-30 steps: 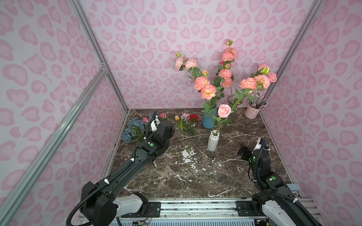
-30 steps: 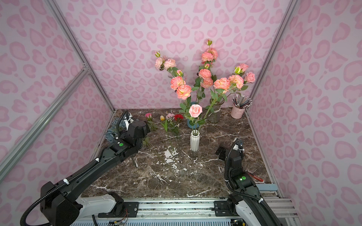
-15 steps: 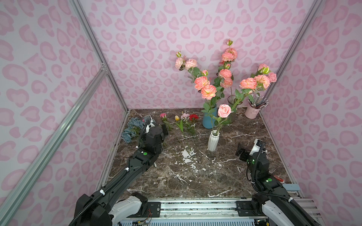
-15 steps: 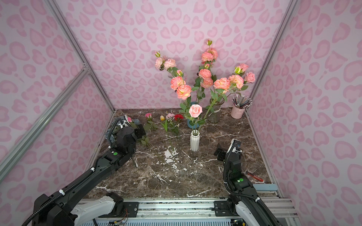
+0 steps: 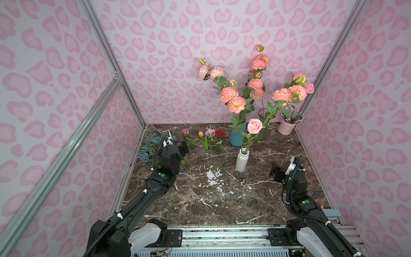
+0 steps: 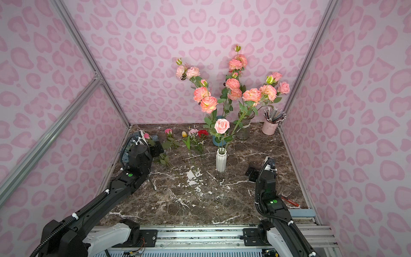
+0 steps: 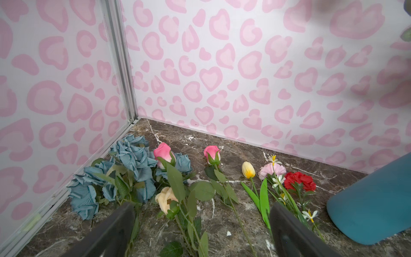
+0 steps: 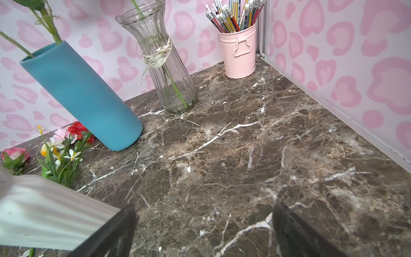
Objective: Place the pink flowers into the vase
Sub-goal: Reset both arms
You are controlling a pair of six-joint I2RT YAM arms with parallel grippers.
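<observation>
Two pink rosebuds are lying on the marble tabletop ahead of the nearer left gripper, stems pointing back between its wide, empty jaws, while the right gripper, also wide, is hovering near the white vase.

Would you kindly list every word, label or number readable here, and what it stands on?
No text can be read outright.
Ribbon on the glass vase: printed lettering, too small and blurred to read.
Pencils in the pink bucket: markings too small to read.
</observation>
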